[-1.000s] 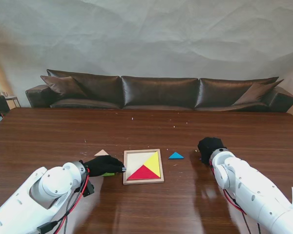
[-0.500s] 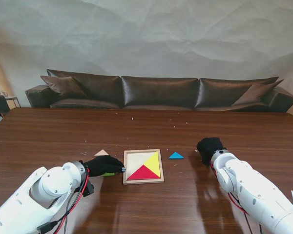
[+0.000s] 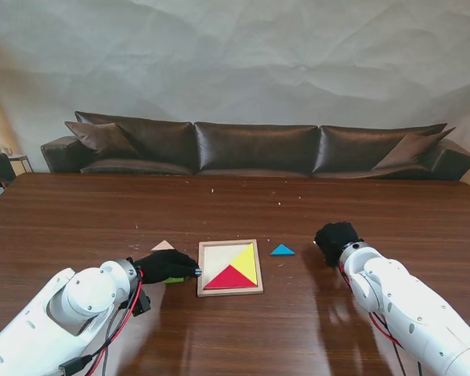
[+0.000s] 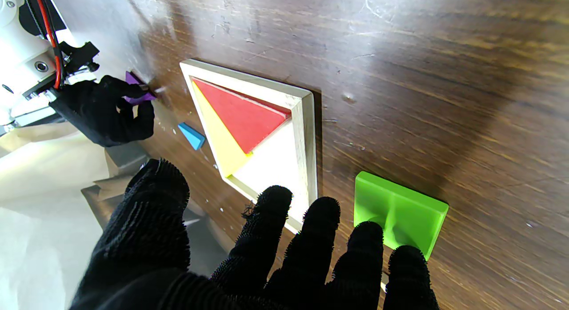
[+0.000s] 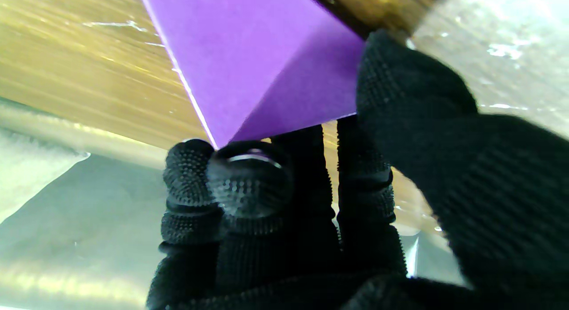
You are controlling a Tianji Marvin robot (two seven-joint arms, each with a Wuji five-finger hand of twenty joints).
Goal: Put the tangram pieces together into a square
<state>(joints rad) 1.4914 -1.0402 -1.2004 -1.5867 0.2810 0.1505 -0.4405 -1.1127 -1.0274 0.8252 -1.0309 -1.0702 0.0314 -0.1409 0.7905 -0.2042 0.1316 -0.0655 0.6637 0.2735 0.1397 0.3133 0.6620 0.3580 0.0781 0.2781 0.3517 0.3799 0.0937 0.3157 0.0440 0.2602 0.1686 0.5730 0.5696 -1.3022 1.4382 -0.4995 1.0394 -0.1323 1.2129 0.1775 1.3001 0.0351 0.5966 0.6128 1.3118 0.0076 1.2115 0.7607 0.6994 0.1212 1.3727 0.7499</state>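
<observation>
- Tray (image 3: 229, 267), a square wooden frame, lies on the tabletop (image 3: 235, 204) in the stand view, near the middle and toward the near edge. A red piece (image 3: 229, 278) fills its near part and a yellow piece (image 3: 245, 262) its right part; the rest is bare.
- Left hand (image 3: 166, 266) lies low just left of the tray, fingers reaching toward the tray's left rim, with a green piece (image 3: 174, 280) peeking out at its near side. A tan piece (image 3: 164, 245) lies just beyond the hand.
- A blue piece (image 3: 282, 250) sits on the tabletop right of the tray, apart from it. Right hand (image 3: 337, 241) is farther right, bunched; what it holds cannot be seen here.
- Left wrist view: the left hand (image 4: 249, 261) is released, fingers (image 4: 315, 239) spread and grasping nothing, tips just at the tray's (image 4: 306, 141) rim. The green piece (image 4: 400, 214), a square block, lies flat beside the tray with two fingertips over its edge. The red (image 4: 242, 116) and yellow (image 4: 220, 145) pieces meet inside the tray. Beyond lie the blue piece (image 4: 192, 135) and the right hand (image 4: 104, 114), pinching a purple piece (image 4: 135, 94).
- Right wrist view: the right hand (image 5: 338, 212) is clenched on the purple piece (image 5: 258, 61), thumb on one side, fingers (image 5: 249, 181) on the other. Whether the piece touches the tabletop (image 5: 66, 78) I cannot tell.
</observation>
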